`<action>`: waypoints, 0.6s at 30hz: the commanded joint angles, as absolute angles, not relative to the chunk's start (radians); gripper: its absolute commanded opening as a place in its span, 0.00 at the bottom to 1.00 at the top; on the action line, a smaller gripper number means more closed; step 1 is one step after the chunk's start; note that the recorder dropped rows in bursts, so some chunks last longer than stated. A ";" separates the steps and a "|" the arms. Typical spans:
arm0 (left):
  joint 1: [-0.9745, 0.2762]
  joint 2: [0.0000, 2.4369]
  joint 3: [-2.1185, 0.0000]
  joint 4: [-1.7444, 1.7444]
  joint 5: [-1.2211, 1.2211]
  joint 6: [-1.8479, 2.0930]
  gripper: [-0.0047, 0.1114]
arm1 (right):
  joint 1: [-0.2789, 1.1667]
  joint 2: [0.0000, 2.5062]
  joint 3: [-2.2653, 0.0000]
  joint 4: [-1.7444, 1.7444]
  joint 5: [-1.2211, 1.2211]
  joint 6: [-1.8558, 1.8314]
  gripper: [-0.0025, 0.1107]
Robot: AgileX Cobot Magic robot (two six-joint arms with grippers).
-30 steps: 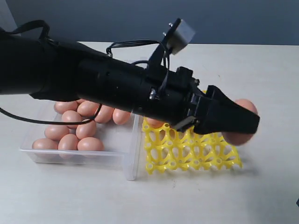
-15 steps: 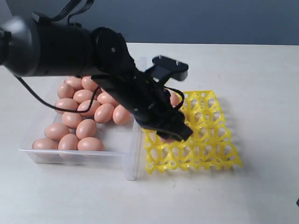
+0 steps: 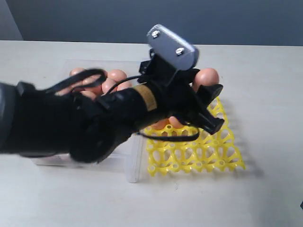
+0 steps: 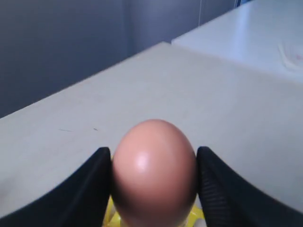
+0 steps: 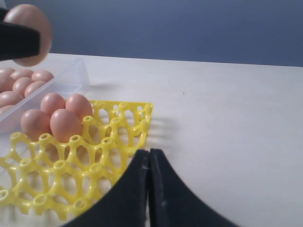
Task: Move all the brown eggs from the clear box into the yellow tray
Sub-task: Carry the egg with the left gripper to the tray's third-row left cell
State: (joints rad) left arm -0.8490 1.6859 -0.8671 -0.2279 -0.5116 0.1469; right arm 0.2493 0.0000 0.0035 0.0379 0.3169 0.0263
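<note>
My left gripper is shut on one brown egg, held in the air above the far side of the yellow tray. In the left wrist view that egg fills the gap between both black fingers. Several brown eggs sit in the tray's cups nearest the clear box. More eggs lie in the clear box, mostly hidden behind the left arm. My right gripper is shut and empty, well above the table.
The left arm stretches across the box and the tray's left half. Pale tabletop lies to the right of the tray and in front of it. The held egg also shows high in the right wrist view.
The left arm has swung, and the egg it holds is now farther back, over the tray's far edge. Half a second ago the gripper was higher over the tray.
</note>
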 commanded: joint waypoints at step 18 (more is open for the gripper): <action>-0.649 1.821 -0.529 0.277 -0.993 -0.131 0.04 | 0.251 0.000 0.000 0.036 0.305 0.026 0.03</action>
State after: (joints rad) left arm -0.6549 1.7868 -0.5345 0.2503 -0.9576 -0.1231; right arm 0.2493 0.0000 0.0035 0.0379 0.3169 0.0263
